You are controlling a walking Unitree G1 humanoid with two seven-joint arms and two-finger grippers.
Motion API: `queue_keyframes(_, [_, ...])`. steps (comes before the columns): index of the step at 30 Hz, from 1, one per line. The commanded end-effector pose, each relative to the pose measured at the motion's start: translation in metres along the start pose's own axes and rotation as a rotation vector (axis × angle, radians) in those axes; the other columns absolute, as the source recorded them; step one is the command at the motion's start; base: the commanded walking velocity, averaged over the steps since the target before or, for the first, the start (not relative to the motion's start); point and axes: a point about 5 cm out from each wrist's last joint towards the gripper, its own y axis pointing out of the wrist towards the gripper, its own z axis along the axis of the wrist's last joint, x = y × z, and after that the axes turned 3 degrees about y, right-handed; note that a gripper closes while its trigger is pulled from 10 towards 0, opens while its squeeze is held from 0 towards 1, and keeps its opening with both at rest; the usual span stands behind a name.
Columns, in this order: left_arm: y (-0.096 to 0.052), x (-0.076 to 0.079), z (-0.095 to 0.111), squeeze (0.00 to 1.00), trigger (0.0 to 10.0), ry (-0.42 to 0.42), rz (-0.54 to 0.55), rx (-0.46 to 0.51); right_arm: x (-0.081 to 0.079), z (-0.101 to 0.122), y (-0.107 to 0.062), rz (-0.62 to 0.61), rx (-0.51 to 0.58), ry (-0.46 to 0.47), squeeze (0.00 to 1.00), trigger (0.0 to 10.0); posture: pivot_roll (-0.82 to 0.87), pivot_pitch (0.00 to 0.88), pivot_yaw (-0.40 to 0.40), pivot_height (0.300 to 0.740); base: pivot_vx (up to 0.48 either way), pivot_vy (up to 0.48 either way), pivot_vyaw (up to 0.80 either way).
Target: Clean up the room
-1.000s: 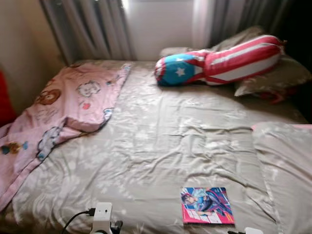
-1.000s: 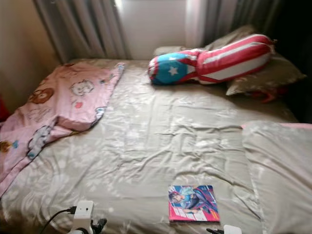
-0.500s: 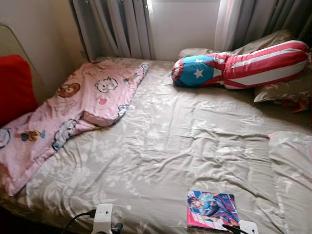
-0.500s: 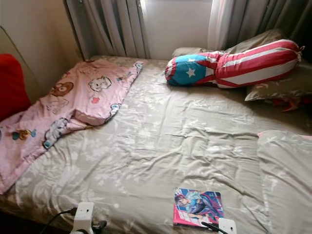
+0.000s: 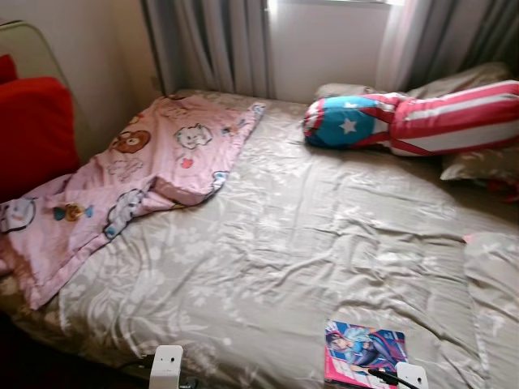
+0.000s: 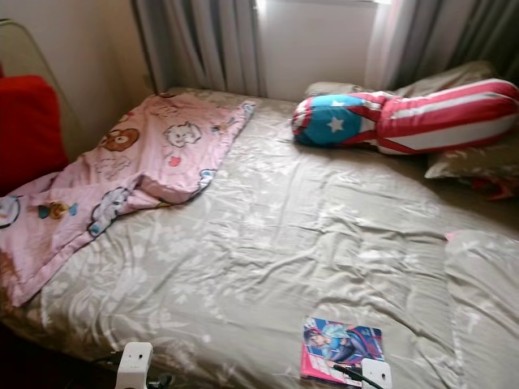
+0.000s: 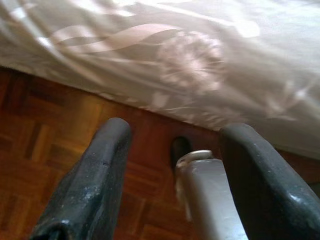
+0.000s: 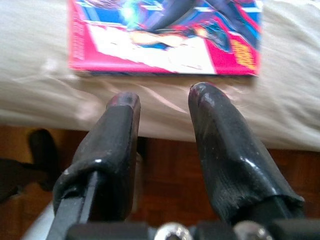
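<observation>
Daylight from the window [image 5: 328,44] behind; pictures soft, slightly blurred.

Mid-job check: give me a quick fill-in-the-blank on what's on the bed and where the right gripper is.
1. The comic book lies on the bed's near edge, just beyond the ____ gripper.
2. The blanket printed with cartoon animals is ____.
3. The star on the striped bolster pillow sits on a ____ patch.
4. The right gripper's fingers stand ____, holding nothing.

Missing words: right; pink; blue; apart
</observation>
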Motion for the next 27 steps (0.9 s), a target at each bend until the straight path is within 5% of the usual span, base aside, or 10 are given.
queue_keyframes(1, [0.0001, 0.0004, 0.0001, 0.00, 10.0, -0.004, 0.001, -0.001, 0.0038, -0.0071, -0.0017, -0.010, -0.023, 0.000, 0.00, 10.0, -0.07, 0.000, -0.015, 0.740, 0.000, 0.337, 0.00])
queue_keyframes(27, [-0.0021, -0.0046, -0.0090, 0.00, 10.0, -0.008, 0.012, -0.035, 0.0034, -0.0065, -0.0016, 0.005, -0.023, -0.014, 0.00, 10.0, -0.06, 0.000, -0.018, 0.740, 0.000, 0.333, 0.00])
